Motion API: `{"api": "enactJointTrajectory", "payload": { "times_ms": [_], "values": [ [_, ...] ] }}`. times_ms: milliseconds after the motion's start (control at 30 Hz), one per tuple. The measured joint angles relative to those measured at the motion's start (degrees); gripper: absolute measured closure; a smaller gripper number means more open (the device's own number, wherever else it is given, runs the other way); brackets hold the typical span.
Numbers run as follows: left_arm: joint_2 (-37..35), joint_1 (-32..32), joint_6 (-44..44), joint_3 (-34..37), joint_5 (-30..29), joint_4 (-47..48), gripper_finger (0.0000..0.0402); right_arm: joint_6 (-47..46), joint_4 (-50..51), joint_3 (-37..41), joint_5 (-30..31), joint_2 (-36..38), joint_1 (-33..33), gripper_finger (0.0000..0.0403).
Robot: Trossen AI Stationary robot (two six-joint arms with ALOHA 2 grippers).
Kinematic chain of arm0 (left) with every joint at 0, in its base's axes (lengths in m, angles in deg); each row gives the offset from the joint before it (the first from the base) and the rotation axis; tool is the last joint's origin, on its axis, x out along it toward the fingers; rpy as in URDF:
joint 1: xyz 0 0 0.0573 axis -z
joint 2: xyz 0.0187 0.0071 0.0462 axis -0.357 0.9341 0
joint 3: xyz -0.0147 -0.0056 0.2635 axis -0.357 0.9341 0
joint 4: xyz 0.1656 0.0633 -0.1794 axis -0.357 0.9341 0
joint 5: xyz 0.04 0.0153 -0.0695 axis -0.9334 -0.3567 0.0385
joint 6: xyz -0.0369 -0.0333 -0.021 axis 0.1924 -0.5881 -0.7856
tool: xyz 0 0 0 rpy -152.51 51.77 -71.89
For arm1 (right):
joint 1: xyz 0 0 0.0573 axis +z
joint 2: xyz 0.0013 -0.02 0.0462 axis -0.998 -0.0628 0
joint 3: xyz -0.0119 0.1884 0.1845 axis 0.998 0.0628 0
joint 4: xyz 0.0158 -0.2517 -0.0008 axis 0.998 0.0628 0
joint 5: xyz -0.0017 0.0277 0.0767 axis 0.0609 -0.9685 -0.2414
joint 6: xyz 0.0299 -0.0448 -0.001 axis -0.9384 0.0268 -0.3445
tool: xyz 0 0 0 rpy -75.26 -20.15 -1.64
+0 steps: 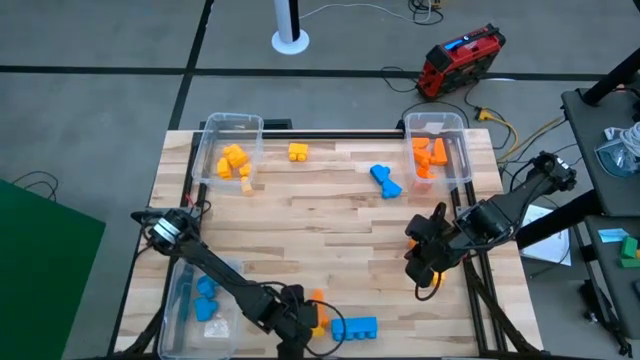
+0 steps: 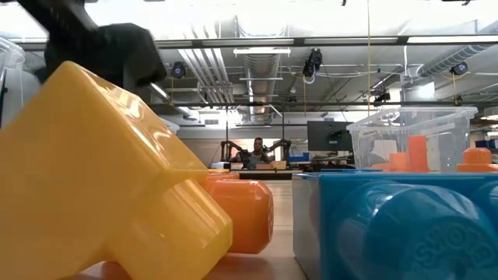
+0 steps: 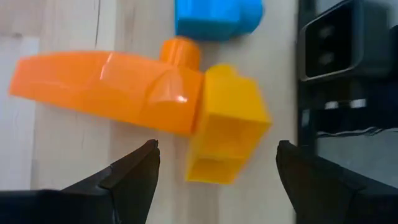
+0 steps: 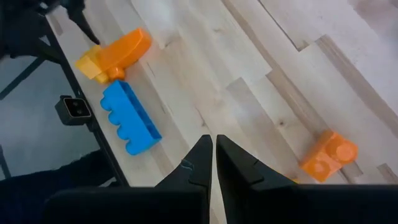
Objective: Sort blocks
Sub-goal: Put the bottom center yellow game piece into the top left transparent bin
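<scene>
From above, you have the left gripper (image 1: 300, 322) at the worktop's (image 1: 330, 225) near edge, right beside the yellow block (image 1: 321, 317); the right gripper (image 1: 425, 262) waits well apart. Through the left wrist, your jaws stand wide and empty, the yellow block (image 3: 226, 124) between them just ahead, touching the orange block (image 3: 109, 87). Through the right wrist, that arm's jaws are closed, holding nothing.

Grey floor (image 1: 100, 120), white post base (image 1: 290, 40), exposed ceiling ducts (image 2: 257, 66).

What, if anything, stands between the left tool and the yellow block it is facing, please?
Nothing visible does: the left tool is open, with the yellow block right ahead; an orange block touches that block's side.
</scene>
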Motion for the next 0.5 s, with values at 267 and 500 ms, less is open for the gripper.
{"api": "enactJointTrajectory", "payload": {
  "times_ms": [267, 500],
  "values": [
    [0.32, 0.11, 0.29, 3.9, -2.47, -5.86, 0.0107, -0.85, 0.0, 0.04, 0.0, 0.0, -0.02, 0.039],
    [0.34, 0.11, 1.41, 6.11, -2.29, -9.43, 0.0139, -1.22, -0.02, 0.04, 0.0, 0.0, -0.15, 0.039]
  ]
}}
